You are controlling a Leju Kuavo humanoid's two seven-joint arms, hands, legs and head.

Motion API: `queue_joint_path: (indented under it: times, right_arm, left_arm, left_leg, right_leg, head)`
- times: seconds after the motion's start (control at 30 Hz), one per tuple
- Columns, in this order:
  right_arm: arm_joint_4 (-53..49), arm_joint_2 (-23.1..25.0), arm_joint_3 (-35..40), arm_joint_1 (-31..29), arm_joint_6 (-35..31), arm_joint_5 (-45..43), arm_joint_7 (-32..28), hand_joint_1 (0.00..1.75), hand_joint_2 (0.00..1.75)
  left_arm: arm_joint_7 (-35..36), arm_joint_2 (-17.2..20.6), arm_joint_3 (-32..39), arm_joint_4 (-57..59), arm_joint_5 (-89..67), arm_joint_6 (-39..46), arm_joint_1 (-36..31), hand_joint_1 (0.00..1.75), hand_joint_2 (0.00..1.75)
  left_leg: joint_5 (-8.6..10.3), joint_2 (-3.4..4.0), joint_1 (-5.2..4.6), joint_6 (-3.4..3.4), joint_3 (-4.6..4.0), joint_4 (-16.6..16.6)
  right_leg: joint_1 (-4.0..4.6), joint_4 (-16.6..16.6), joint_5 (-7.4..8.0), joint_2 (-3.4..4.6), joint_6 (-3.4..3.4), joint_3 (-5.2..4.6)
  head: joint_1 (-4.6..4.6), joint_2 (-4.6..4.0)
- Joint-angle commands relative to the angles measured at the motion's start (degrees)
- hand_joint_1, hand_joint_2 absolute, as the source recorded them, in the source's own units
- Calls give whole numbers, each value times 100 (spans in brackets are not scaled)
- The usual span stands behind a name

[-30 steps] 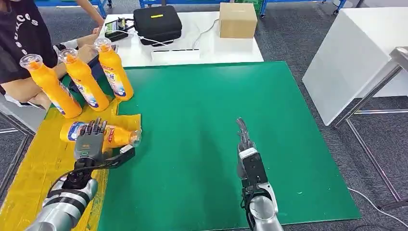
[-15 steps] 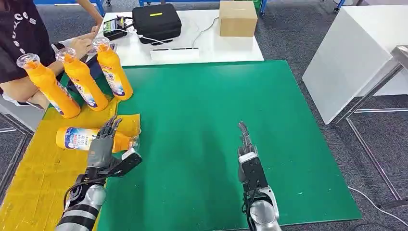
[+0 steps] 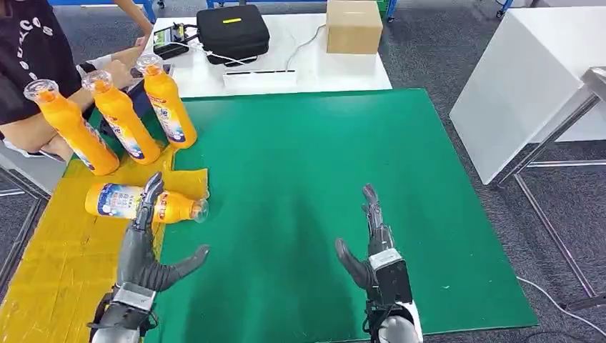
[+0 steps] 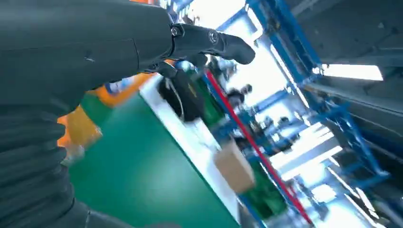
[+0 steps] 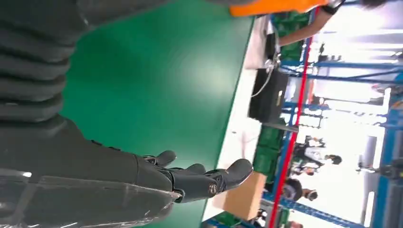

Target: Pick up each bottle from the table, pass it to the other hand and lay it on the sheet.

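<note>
Nearest the robot, the left hand (image 3: 146,246) is reaching forward over the seam between the yellow sheet (image 3: 50,250) and the green mat (image 3: 300,186), fingers stretched out and thumb splayed toward the mat, grasping nothing. The right hand (image 3: 371,246) is hovering upright over the near part of the mat, fingers straight and pointing away, thumb spread inward, likewise released and empty. Between the two hands the mat is lying bare, and it is running wide and flat out to its right and far edges. Just beyond the left fingertips (image 3: 154,187), a lying orange bottle (image 3: 136,203) is resting on its side on the sheet, its cap end pointing toward the mat edge. Farther back, three upright orange bottles (image 3: 123,123) are standing in a row at the sheet's far end, beside a person's arm (image 3: 107,68). Beyond the mat, a white table (image 3: 300,71) is carrying a black case (image 3: 232,30) and a cardboard box (image 3: 353,27).
</note>
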Motion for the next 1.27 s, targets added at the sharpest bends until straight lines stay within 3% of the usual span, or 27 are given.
queue_joint_path:
  times: [0.03,0.27,0.37,0.4,0.73,1.27]
  right_arm:
    - [-134,-172,428,-30,27,15,18,0,175]
    - [-48,-183,541,-89,-2,163,28,0,175]
    - [-9,-173,570,-132,-33,187,31,0,175]
    - [-8,-171,572,-136,-43,200,31,0,175]
    - [-15,-134,581,-203,-115,244,22,0,175]
    - [51,-184,654,-271,-101,274,32,0,175]
  left_arm:
    - [292,-209,-533,345,12,-277,56,0,175]
    - [528,-228,-488,512,183,-419,8,0,175]
    - [557,-214,-414,568,467,-552,41,0,175]
    - [552,-218,-404,557,472,-545,52,0,175]
    - [449,-302,-456,349,368,-378,158,0,175]
    - [438,-310,-451,338,363,-235,193,0,175]
  left_leg:
    - [-9,2,-1,2,23,-5]
    - [-4,4,-2,0,16,-6]
    - [-25,15,0,-1,60,-10]
    - [-8,8,-2,1,27,-9]
    - [-4,9,-2,2,12,-5]
    - [-9,12,-1,1,25,-6]
  right_leg:
    - [0,-10,-9,-11,3,29]
    - [1,-9,-4,-4,1,19]
    - [5,-18,-24,-11,0,68]
    - [1,-12,-7,-3,1,30]
    - [0,-6,-2,2,1,14]
    - [2,-10,-7,0,2,29]
  head:
    - [0,0]
    - [0,0]
    - [0,0]
    - [0,0]
    - [0,0]
    - [0,0]
